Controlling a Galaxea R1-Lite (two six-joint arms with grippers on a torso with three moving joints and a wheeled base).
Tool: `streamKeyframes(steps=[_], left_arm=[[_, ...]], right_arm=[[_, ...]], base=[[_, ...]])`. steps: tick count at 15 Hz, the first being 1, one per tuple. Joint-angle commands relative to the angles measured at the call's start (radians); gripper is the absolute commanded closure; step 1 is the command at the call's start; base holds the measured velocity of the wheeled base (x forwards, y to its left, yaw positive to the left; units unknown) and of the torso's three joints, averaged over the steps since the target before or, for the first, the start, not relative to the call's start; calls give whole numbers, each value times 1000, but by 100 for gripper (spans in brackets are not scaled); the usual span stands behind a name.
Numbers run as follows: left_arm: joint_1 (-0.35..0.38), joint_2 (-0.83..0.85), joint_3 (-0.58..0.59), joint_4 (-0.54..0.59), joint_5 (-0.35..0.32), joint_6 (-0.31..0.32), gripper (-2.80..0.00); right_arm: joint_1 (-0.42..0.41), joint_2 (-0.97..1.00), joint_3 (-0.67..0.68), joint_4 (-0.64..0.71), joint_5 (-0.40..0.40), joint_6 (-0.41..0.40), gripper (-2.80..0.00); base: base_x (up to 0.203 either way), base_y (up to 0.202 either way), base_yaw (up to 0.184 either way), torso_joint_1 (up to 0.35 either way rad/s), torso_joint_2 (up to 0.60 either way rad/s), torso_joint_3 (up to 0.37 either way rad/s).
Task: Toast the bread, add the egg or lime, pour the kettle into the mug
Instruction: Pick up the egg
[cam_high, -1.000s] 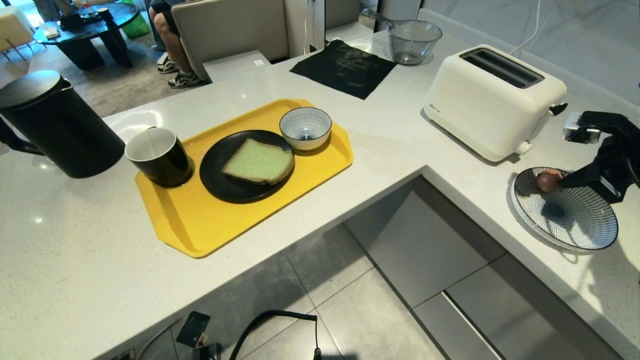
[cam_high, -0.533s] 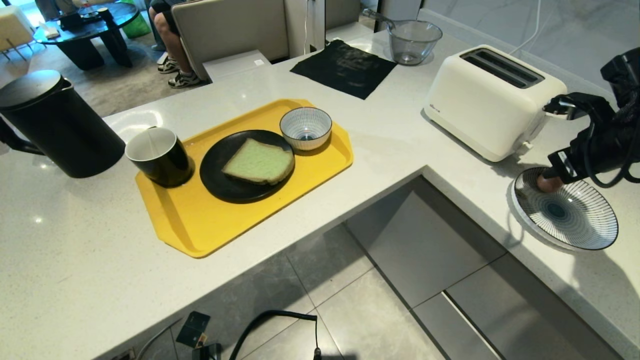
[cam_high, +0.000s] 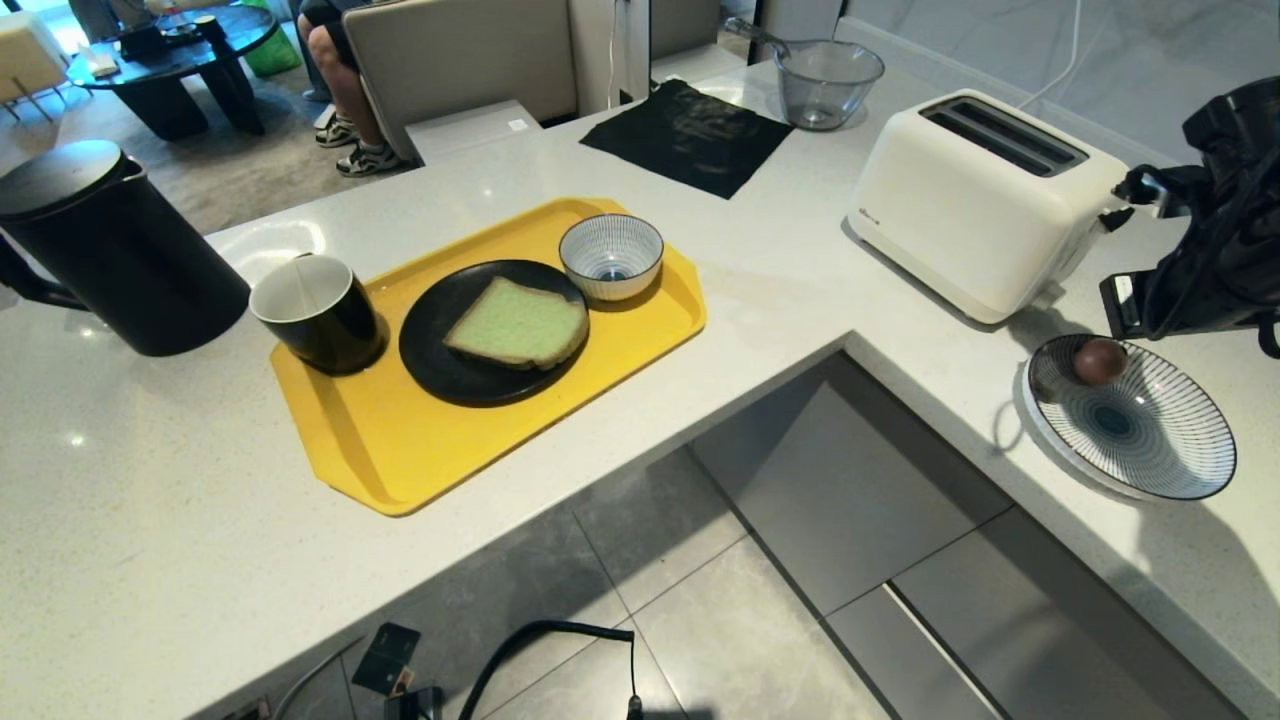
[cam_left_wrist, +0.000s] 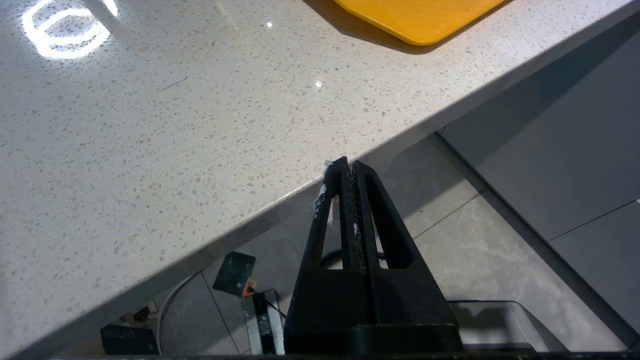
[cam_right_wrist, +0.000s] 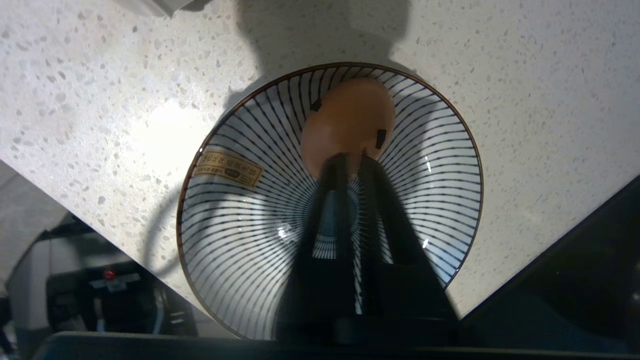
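white counter (cam_high: 150, 520) is bearing tray (cam_high: 400, 450), bread (cam_high: 517, 325), toaster (cam_high: 985, 200). right gripper (cam_right_wrist: 350, 162) is hovering over egg (cam_right_wrist: 348, 125) in striped bowl (cam_right_wrist: 240, 240), fingers slightly apart. left gripper (cam_left_wrist: 347, 167) is sitting pressed together.

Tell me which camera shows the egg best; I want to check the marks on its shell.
The right wrist view: the egg fills the middle of the picture, lying in the striped plate, with two black marks plain on its shell. The head view shows it small and dark near the plate's rim, marks unreadable. The left wrist view does not show it.
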Motion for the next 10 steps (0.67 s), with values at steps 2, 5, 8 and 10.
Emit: streamKeyframes(steps=[2,5,8,10], left_arm=[[0,0,14,-1,1,-1,0],[2,0,14,-1,1,-1,0],[0,0,14,-1,1,-1,0],[0,0,14,-1,1,-1,0]], right_arm=[[5,18,0,3,-37,60,-280],[23,48,-5,3,-74,180,-280],[22,74,2,5,-104,225,-280],[17,96,-9,0,-103,230,-280]], base=[[0,0,0,0,0,0],[0,0,0,0,0,0],[0,0,0,0,0,0],[0,0,0,0,0,0]])
